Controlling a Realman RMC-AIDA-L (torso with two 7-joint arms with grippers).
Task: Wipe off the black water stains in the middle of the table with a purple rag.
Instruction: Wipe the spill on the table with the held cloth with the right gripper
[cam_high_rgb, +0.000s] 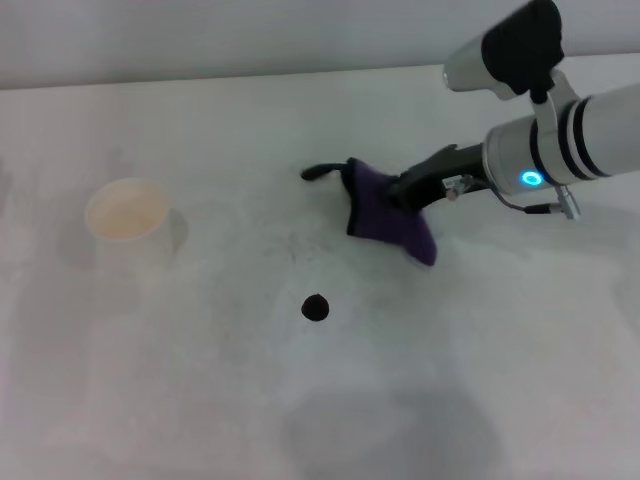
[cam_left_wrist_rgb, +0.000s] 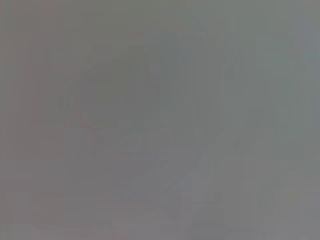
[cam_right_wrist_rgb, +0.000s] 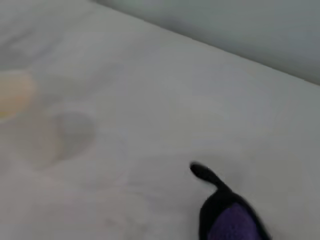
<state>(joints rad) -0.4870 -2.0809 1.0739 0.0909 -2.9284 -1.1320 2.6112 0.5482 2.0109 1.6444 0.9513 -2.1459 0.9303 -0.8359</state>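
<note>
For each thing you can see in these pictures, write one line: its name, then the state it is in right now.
purple rag: gripped and lifted, one end hanging toward the table.
right gripper: shut on the purple rag.
black water stain: unwiped, apart from the rag.
paper cup: upright, off to the left.
table: white, faintly smudged.
left gripper: not in view.

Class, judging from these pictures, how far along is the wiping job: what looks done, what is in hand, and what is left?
Done: the right claw has gripped the small folded purple rag with black edging. In hand: the rag hangs bunched from the claw, beyond the small round black stain and apart from it. Left: the stain sits whole on the white matte table, so all the wiping remains. The left claw is out of view.
</note>
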